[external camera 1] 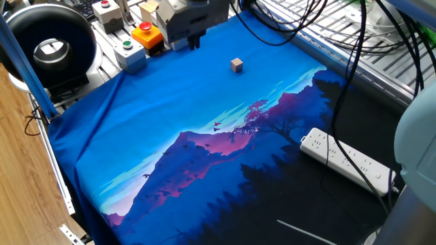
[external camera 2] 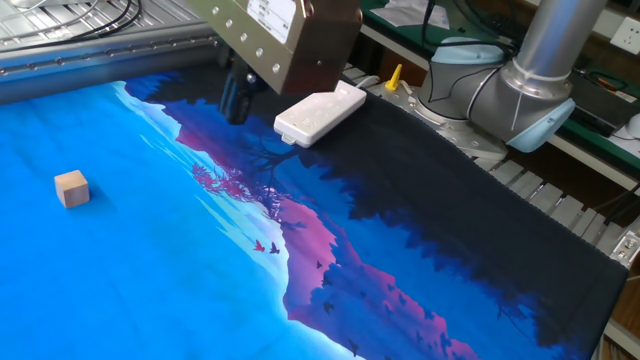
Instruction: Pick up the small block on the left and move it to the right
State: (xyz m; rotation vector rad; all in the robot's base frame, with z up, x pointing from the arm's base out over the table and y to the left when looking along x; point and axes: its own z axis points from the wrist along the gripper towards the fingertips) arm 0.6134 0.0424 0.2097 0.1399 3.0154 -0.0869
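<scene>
The small block [external camera 1: 236, 64] is a tiny tan cube lying on the bright blue part of the printed mat [external camera 1: 204, 122]. It also shows in the other fixed view [external camera 2: 72, 188], near the left edge. My gripper [external camera 1: 184, 45] hangs above the mat's far edge, left of the block and well apart from it. In the other fixed view the gripper [external camera 2: 236, 104] is up and to the right of the block, its dark fingers pointing down. The fingers stand slightly apart and hold nothing.
A white power strip [external camera 1: 347, 162] lies on the mat's dark part and shows close behind the gripper in the other fixed view [external camera 2: 320, 113]. Grey and orange button boxes [external camera 1: 136, 42] and a black round device [external camera 1: 48, 44] stand beyond the mat. Cables hang overhead. The arm's base [external camera 2: 520, 80] stands beside the mat.
</scene>
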